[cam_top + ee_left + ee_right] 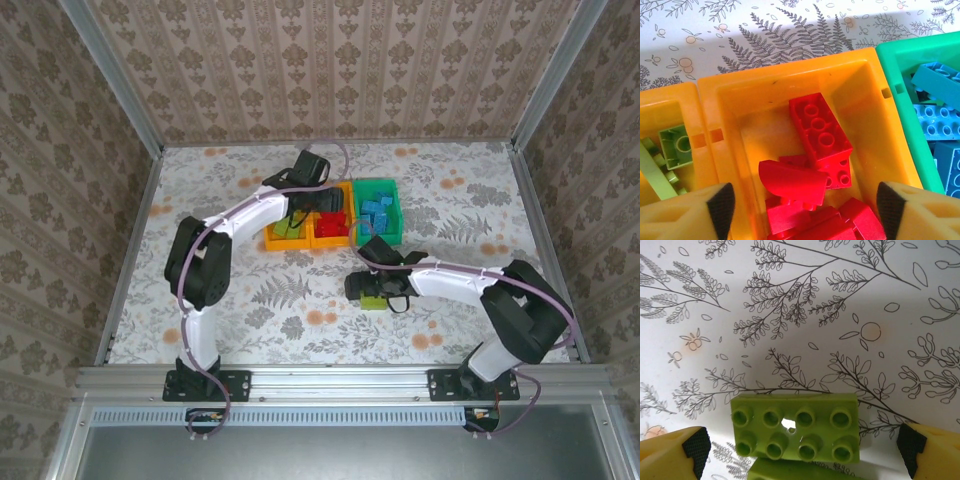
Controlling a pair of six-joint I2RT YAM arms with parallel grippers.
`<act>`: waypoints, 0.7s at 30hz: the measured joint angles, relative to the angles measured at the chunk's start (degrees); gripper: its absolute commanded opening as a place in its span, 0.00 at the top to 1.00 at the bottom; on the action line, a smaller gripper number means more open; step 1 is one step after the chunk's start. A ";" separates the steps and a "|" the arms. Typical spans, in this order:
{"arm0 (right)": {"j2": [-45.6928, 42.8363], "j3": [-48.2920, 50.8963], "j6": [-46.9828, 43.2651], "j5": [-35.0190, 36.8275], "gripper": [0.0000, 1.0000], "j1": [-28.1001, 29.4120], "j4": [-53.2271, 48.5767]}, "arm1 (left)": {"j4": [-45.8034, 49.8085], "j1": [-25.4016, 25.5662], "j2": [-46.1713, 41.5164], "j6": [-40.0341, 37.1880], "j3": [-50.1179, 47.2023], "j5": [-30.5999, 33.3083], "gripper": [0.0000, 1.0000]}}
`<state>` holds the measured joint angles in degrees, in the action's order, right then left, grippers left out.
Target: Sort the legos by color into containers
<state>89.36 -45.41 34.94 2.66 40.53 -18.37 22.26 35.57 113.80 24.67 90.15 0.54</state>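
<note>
Found most of the legos [335, 225] lodged in the three containers [285, 245], set in a row with walls touching, at mid-table toward the far edge. Recorded lime green bricks [675, 145] in the left orange-yellow bin [670, 97], red bricks [840, 220] in the middle orange-yellow bin [765, 90], and blue bricks [940, 120] in the green bin [900, 55] at the right end of the row. Noted a long red brick [820, 132] lying studs up and tilted atop the red heap, touching a curved red piece [792, 182] just beside it. Located one loose lime green brick [795, 432] outside the bins on the bare table [790, 315], between the row and the near edge, slightly right of centre; studs up, two rows of four. Could not identify the lime surface showing just below it as that brick's own side or a second piece.

Observed the left gripper [805, 207] above the middle bin, fingers spread wide, nothing between the pads, no brick touched. Observed the right gripper [802, 450] low over the loose brick, fingers parted wide to either side of it, clear space at each pad, no grip taken.
</note>
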 measured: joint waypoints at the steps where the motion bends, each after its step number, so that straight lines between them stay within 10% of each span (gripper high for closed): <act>1: 0.37 -0.48 -0.02 0.42 0.02 0.31 -0.33 | 0.02 -0.07 0.00 0.20 0.00 -0.13 0.08; 21: 9.20 -10.19 -2.21 8.59 0.43 4.76 -9.31 | -0.98 -5.07 -21.81 4.46 -15.23 -0.11 0.00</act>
<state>98.56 -55.59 32.73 11.25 45.30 -27.68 21.28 30.50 91.98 29.12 74.91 0.43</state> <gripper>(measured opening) 0.621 0.999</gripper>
